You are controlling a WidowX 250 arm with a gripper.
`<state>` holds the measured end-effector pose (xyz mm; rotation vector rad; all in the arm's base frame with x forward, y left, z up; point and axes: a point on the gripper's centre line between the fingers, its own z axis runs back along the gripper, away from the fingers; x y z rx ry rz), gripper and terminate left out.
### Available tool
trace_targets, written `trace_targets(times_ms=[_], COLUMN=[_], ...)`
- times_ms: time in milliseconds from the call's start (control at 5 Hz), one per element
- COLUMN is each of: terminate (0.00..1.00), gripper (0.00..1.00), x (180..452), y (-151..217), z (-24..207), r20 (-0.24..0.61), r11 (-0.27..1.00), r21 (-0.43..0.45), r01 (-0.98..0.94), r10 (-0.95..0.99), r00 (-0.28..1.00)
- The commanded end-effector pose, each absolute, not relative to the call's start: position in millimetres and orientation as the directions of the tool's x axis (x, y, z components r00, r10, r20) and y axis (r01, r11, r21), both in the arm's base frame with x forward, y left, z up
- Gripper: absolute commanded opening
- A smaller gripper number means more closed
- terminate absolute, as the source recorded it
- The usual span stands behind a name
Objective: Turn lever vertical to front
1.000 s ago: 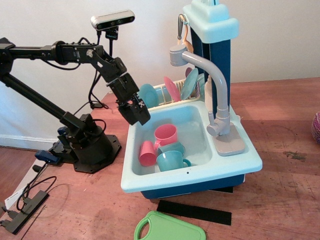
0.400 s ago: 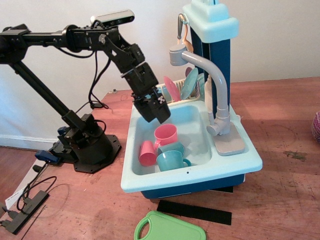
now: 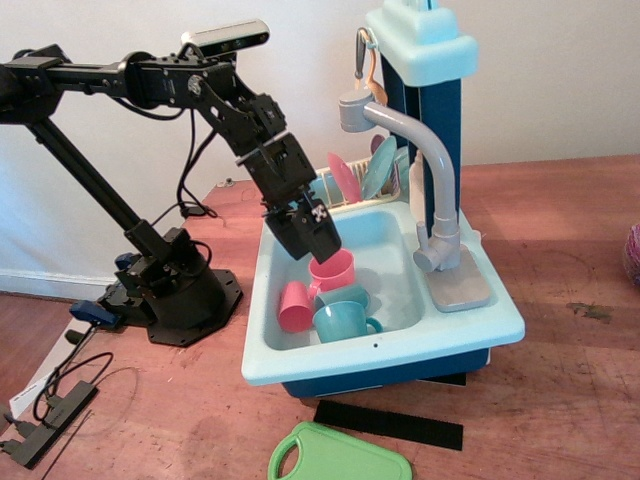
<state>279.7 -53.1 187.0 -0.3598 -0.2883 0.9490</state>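
Gripper (image 3: 318, 247) hangs over the sink (image 3: 262, 290) (well apart from the lever (image 3: 427, 259))

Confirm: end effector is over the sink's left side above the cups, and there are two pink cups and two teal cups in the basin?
Yes. The observation.image view shows two teal cups with the two pink cups in the sink. The end effector is over the sink's left side, above the cups.

Plain white wall (image 3: 560, 80) behind; white baseboard (image 3: 40, 282) at lower left; reddish-brown wood floor (image 3: 560, 400), scuffed, dark stain toward right edge; black strip (image 3: 388, 424) and green cutting board (image 3: 340, 458) at front edge; even indoor light.
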Motion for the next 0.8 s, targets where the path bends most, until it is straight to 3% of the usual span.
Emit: trace_targets(times_ms=[0,400,600], terminate=[0.00,0.00,0.00], gripper=[1.00,1.00,1.00], x=[296.0,325.1,334.9], y=[-60.6,-69.1,-74.1], z=[215.2,237.7,234.5], r20=[0.125,0.161,0.104], r11=[0.560,0.579,0.556], r21=[-0.453,-0.456,-0.449], r01=[-0.694,-0.676,-0.700], r10=[0.811,0.801,0.810], r00=[0.572,0.577,0.577])
